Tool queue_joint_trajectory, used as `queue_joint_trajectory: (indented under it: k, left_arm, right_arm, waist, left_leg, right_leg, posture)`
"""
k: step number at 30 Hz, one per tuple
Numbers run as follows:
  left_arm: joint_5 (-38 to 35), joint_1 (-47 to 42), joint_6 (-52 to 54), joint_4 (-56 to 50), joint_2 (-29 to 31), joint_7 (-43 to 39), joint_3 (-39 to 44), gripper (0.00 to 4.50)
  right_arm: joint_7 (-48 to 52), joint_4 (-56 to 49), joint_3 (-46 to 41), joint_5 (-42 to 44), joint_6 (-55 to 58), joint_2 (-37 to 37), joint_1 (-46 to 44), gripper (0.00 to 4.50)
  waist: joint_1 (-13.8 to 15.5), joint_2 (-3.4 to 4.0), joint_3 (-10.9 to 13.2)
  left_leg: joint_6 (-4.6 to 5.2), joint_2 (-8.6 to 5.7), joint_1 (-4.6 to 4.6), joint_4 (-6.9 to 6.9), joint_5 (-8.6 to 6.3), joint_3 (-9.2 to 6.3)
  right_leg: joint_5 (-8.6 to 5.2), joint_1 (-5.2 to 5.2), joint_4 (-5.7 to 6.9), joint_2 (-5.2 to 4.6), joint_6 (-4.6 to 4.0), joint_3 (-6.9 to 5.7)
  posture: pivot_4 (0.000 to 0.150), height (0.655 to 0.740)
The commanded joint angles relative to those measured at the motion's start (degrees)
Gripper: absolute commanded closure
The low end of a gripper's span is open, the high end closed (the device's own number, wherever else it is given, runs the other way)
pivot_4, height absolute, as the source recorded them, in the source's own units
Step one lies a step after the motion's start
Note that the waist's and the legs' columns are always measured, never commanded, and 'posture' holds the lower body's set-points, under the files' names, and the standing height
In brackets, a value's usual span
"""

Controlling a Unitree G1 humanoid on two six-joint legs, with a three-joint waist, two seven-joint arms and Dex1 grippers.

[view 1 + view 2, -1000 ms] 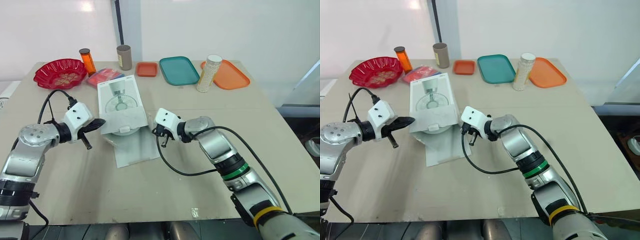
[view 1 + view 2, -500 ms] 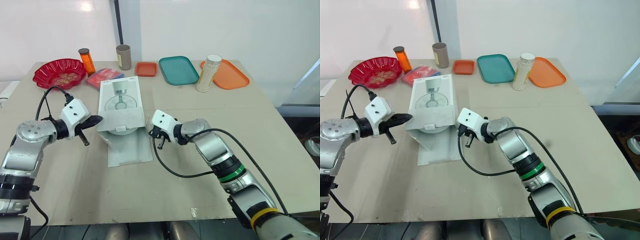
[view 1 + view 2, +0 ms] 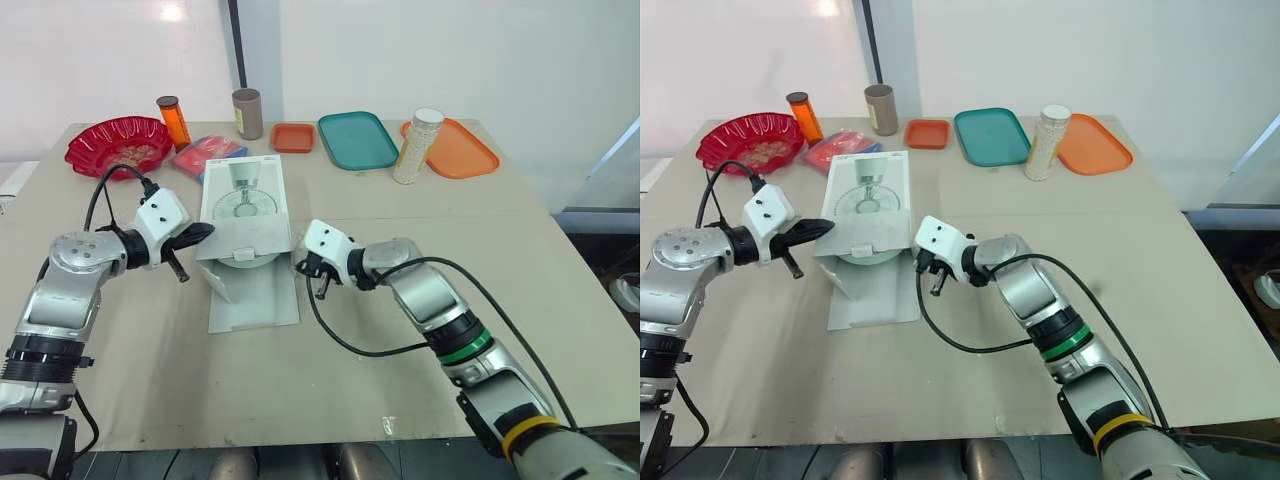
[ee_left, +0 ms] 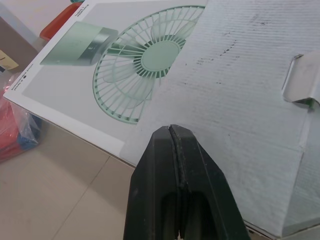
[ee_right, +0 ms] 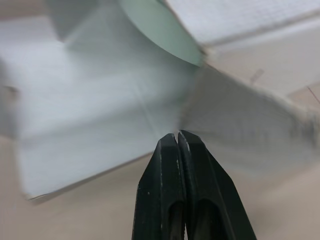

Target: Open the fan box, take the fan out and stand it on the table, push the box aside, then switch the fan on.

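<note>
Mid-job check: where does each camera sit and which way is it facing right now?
Left eye: on the head, facing forward and down over the table; both arms show.
Right eye: beside it, same scene, both arms.
Left wrist: along the shut left gripper onto the fan box top.
Right wrist: along the shut right gripper at the box's open end.
All four share the fan box.

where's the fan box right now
In the left eye view the fan box lies left of centre on the table, between the left gripper and right gripper.

Matt cardboard fan box (image 3: pixel 245 205), glossy red plastic bowl (image 3: pixel 84 152), matt table (image 3: pixel 400 330)
</note>
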Motion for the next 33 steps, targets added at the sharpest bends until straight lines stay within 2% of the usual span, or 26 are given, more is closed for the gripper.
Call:
queue_joint_trajectory:
  k: [1, 4, 9, 18, 24, 33]
  left_arm:
    - [0.20, 0.80, -0.36, -0.05, 1.37, -0.20, 1.40, 4.50]
    - [0.30, 0.58, -0.28, 0.06, 1.16, -0.03, 1.37, 4.50]
    - [0.24, 0.28, 0.02, -0.60, 0.93, 0.15, 1.29, 4.50]
    - [-0.50, -3.02, 1.84, -2.88, 0.45, 0.98, 1.86, 4.50]
    - [-0.33, -1.79, 2.49, -6.53, 1.41, 0.05, 1.73, 4.50]
    - [-2.11, -0.31, 4.90, -11.97, 2.32, -0.33, 3.21, 4.50]
  right_arm:
    - [7.88, -7.33, -5.03, 7.64, -2.32, -3.59, -0.08, 4.46]
    - [10.11, -9.19, -6.93, 11.99, -1.46, -4.17, -0.58, 4.46]
    - [7.08, -6.72, -9.86, 16.36, 2.96, -0.30, -3.82, 4.46]
    - [-6.37, 10.54, -9.84, 10.65, -3.97, 9.62, -12.71, 4.46]
    - [-7.76, 16.21, -5.85, 4.52, -7.58, 8.42, -13.43, 4.46]
    - [-8.06, 18.52, -4.34, 1.03, -8.00, 8.47, -13.55, 4.46]
  waist:
    - [0.02, 0.00, 0.00]
    - [-0.05, 0.00, 0.01]
    - [-0.12, 0.00, 0.01]
    - [-0.10, -0.01, 0.01]
    - [-0.08, 0.00, 0.01]
    - [-0.14, 0.00, 0.01]
  left_leg:
    - [0.00, -0.01, -0.02, 0.00, 0.00, 0.00]
    - [0.00, 0.00, 0.03, 0.01, 0.00, 0.00]
    - [0.00, 0.01, 0.04, 0.01, 0.00, 0.00]
    - [-0.03, 0.01, -0.08, 0.01, 0.02, -0.01]
    - [-0.02, -0.06, -0.17, 0.00, 0.01, 0.00]
    - [-0.02, -0.04, -0.15, 0.01, 0.01, 0.00]
  right_leg:
    - [0.00, 0.00, -0.01, -0.01, 0.00, 0.00]
    - [0.00, 0.01, 0.00, 0.00, 0.00, 0.00]
    - [0.01, 0.01, 0.02, 0.02, -0.01, 0.01]
    - [0.01, -0.08, 0.01, 0.00, -0.02, -0.02]
    - [0.01, -0.15, 0.00, -0.09, -0.01, -0.02]
    - [0.01, -0.18, 0.05, -0.06, -0.01, 0.00]
  posture:
    - [0.150, 0.7400]
    - [0.150, 0.7400]
    - [0.150, 0.7400]
    - [0.150, 0.7400]
    - [0.150, 0.7400]
    - [0.150, 0.7400]
